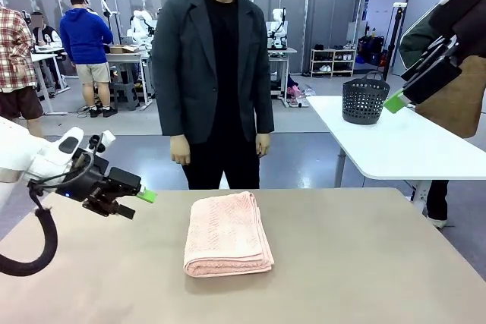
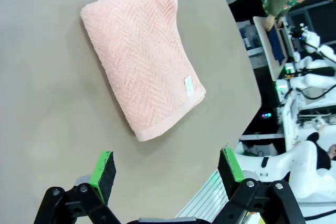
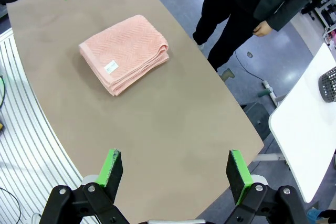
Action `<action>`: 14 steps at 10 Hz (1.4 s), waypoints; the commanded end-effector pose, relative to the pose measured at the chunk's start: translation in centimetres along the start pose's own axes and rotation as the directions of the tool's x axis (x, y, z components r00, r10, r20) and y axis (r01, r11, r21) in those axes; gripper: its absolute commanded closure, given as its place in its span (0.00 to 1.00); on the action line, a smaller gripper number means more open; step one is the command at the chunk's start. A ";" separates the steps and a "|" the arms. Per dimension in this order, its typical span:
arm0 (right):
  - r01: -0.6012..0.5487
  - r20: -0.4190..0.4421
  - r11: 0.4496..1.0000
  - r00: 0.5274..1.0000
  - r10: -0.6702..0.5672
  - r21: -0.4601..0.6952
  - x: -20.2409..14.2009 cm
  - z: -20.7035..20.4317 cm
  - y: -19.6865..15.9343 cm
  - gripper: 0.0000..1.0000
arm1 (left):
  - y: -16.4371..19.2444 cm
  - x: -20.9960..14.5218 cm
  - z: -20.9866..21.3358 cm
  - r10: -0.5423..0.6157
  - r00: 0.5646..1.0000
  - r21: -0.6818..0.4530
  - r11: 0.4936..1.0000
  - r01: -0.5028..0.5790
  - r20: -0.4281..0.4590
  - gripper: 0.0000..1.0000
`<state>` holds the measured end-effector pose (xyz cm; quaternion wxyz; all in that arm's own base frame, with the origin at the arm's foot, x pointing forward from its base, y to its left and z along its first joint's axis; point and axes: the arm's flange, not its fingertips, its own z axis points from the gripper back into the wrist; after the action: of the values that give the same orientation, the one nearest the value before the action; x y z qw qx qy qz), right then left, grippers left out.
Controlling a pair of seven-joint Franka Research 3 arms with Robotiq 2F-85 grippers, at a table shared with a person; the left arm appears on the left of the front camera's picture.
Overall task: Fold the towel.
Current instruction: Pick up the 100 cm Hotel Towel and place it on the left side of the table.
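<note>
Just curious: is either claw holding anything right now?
Nothing is held. Both claws, left and right, are open, clear of the folded salmon-pink terry towel.

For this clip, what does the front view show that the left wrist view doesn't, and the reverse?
Front view alone: the person standing at the table's far side, a dark basket on a white table behind, and the right claw raised high. Left wrist view alone: the towel's small white label and plain hem band. Both: the folded towel lying flat on the table, and the open left claw, apart from it.
</note>
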<state>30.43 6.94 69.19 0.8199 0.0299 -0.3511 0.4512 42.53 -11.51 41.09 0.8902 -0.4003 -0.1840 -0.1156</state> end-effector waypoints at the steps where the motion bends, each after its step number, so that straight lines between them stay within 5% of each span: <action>1: 0.021 -0.004 1.000 1.000 -0.022 -0.008 -0.1 -0.1 0.1 0.00 | 2.6 1.3 -2.5 0.054 0.998 -0.050 0.997 -0.054 -0.014 0.00; 7: 0.021 -0.004 1.000 1.000 -0.022 -0.008 -0.1 -0.1 0.1 0.00 | 9.1 2.0 -10.4 0.260 0.965 -0.143 0.954 -0.263 -0.036 0.00; 14: 0.021 -0.004 1.000 1.000 -0.022 -0.008 -0.1 -0.1 0.1 0.00 | 9.8 4.1 -16.8 0.315 0.946 -0.243 0.915 -0.323 -0.072 0.00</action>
<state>30.45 6.88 69.19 0.8200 0.0284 -0.3507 0.4515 53.18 -17.56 26.53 0.8547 -0.5131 -0.0793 0.0053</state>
